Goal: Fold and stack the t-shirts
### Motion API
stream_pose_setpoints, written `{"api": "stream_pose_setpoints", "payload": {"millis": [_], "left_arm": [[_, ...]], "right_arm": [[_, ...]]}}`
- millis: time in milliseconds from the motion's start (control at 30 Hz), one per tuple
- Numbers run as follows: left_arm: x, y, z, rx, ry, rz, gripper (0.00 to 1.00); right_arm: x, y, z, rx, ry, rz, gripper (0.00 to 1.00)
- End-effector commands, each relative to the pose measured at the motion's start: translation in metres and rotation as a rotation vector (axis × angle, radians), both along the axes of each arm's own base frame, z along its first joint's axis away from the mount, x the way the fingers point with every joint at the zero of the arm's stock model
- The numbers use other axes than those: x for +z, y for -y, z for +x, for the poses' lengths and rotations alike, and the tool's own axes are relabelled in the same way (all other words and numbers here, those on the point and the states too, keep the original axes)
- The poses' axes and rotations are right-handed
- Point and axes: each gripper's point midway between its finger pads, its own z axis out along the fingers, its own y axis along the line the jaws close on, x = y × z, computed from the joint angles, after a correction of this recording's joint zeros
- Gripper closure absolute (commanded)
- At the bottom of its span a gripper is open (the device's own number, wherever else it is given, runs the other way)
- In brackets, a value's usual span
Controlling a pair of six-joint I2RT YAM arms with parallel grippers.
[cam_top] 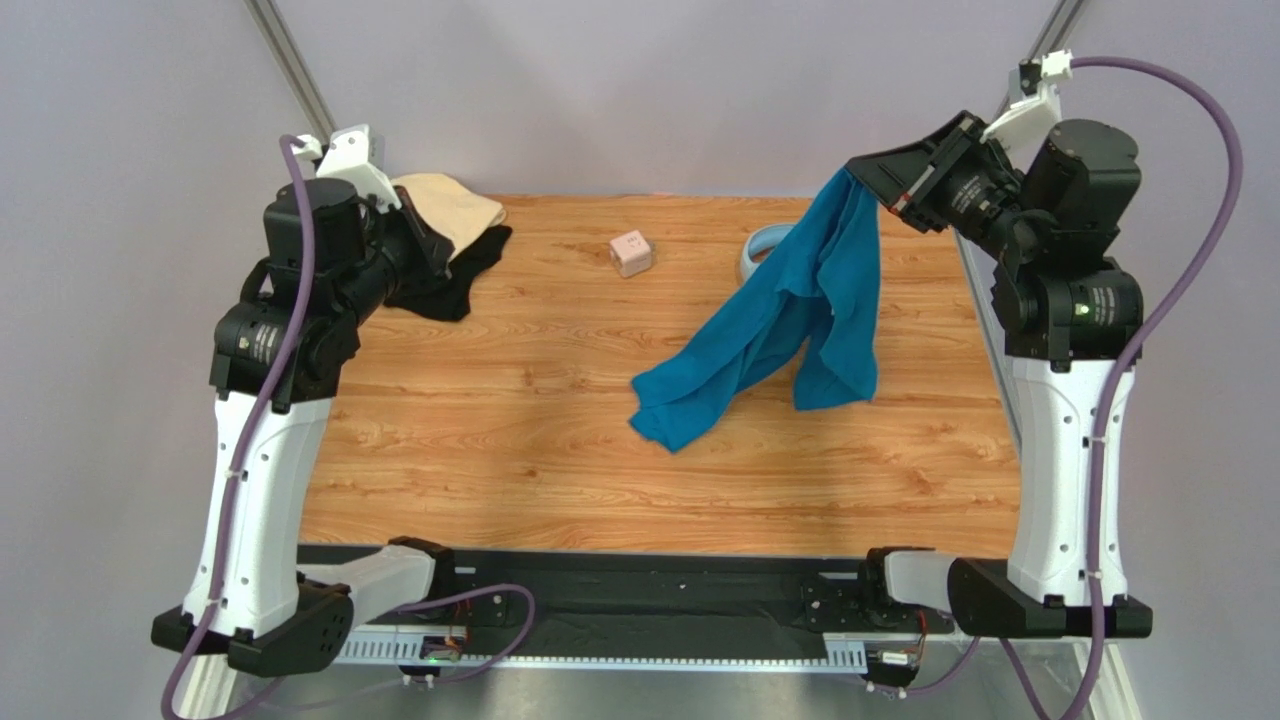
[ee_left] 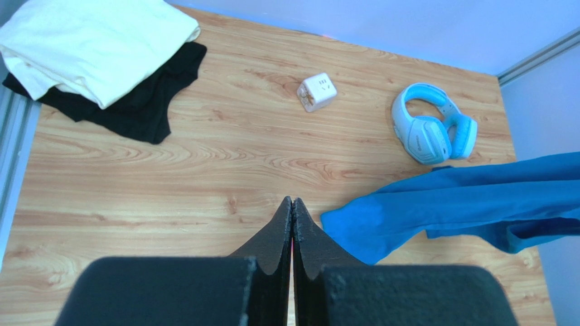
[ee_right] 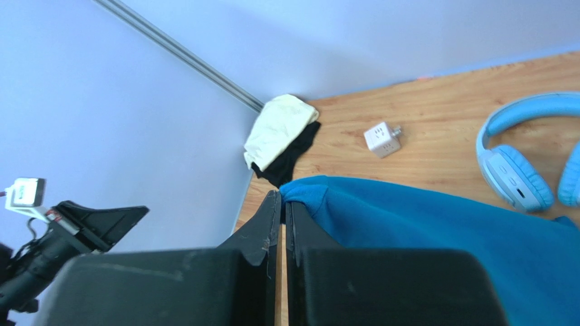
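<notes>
In the overhead view, the right gripper (cam_top: 857, 180) is raised at the upper right of the frame, its fingers pinched tight on one edge of the teal-blue t-shirt (cam_top: 796, 308). The shirt hangs from it in a long, twisted drape that runs down and left towards the middle of the wooden table (cam_top: 496, 435). The right wrist camera shows a fold of blue cloth caught right at the fingertips.

At the upper left, the left gripper (ee_left: 293, 201) is closed and holds nothing, poised above the tabletop. Just beyond it, in the far left corner of the table, the pale tan t-shirt (cam_top: 448, 200) lies on top of the black t-shirt (cam_top: 458, 278), whose dark edge shows beneath and to the right.

A small white cube (cam_top: 633, 252) sits near the top centre. Light-blue headphones (ee_left: 432, 129) lie to its right, partly hidden behind the hanging shirt in the overhead view.
</notes>
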Motion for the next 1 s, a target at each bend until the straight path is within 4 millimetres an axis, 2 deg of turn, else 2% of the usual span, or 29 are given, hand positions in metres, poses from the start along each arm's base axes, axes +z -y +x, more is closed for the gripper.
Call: {"api": "stream_pose_setpoints", "payload": {"millis": [0, 67, 100, 167, 200, 267, 300, 333, 367, 433, 467, 533, 567, 633, 667, 733, 967], "left_arm": [[-0.028, 0.001, -0.01, -0.001, -0.079, -0.019, 1.0], [-0.041, 0.016, -0.01, -0.066, -0.101, -0.058, 1.0], [-0.064, 0.023, -0.009, -0.096, -0.155, -0.066, 1.0], [-0.082, 0.045, -0.008, -0.194, -0.208, -0.122, 1.0], [-0.111, 0.053, -0.005, -0.222, -0.288, -0.137, 0.92], [-0.128, 0.074, -0.002, -0.3, -0.339, -0.206, 0.87], [-0.154, 0.083, -0.001, -0.32, -0.408, -0.207, 0.87], [-0.16, 0.093, 0.004, -0.349, -0.407, -0.207, 0.87], [-0.178, 0.111, 0.004, -0.398, -0.458, -0.185, 0.83], [-0.194, 0.132, 0.009, -0.456, -0.481, -0.143, 0.8], [-0.215, 0.154, 0.007, -0.513, -0.538, -0.117, 0.78], [-0.222, 0.179, 0.017, -0.577, -0.532, -0.095, 0.77], [-0.244, 0.196, 0.018, -0.612, -0.581, -0.068, 0.76], [-0.248, 0.215, 0.028, -0.648, -0.573, -0.049, 0.76], [-0.265, 0.224, 0.029, -0.662, -0.61, -0.036, 0.74], [-0.267, 0.236, 0.037, -0.68, -0.603, -0.04, 0.72], [-0.32, 0.245, 0.044, -0.689, -0.693, -0.026, 0.65]], "right_arm": [[0.021, -0.005, -0.016, 0.037, 0.049, 0.041, 1.0], [0.007, -0.005, -0.018, 0.035, 0.007, 0.035, 1.0], [-0.006, -0.004, -0.019, 0.03, -0.023, 0.033, 1.0], [-0.02, -0.003, -0.02, 0.02, -0.05, 0.025, 1.0], [-0.036, -0.002, -0.019, 0.019, -0.085, 0.019, 1.0], [-0.053, -0.002, -0.019, 0.021, -0.128, 0.014, 1.0], [-0.059, -0.002, -0.022, 0.021, -0.139, 0.012, 1.0], [-0.076, -0.002, -0.021, 0.02, -0.182, 0.009, 1.0], [-0.083, -0.001, -0.021, 0.017, -0.195, 0.003, 1.0], [-0.104, 0.0, -0.024, 0.013, -0.243, -0.007, 1.0], [-0.108, 0.001, -0.026, 0.011, -0.247, -0.017, 1.0], [-0.125, 0.002, -0.028, 0.007, -0.293, -0.027, 1.0], [-0.13, 0.004, -0.029, 0.005, -0.302, -0.041, 1.0], [-0.141, 0.005, -0.032, 0.0, -0.335, -0.053, 1.0], [-0.147, 0.006, -0.033, -0.002, -0.35, -0.06, 1.0], [-0.156, 0.008, -0.036, -0.005, -0.375, -0.078, 1.0], [-0.18, 0.015, -0.04, -0.04, -0.44, -0.103, 1.0]]}}
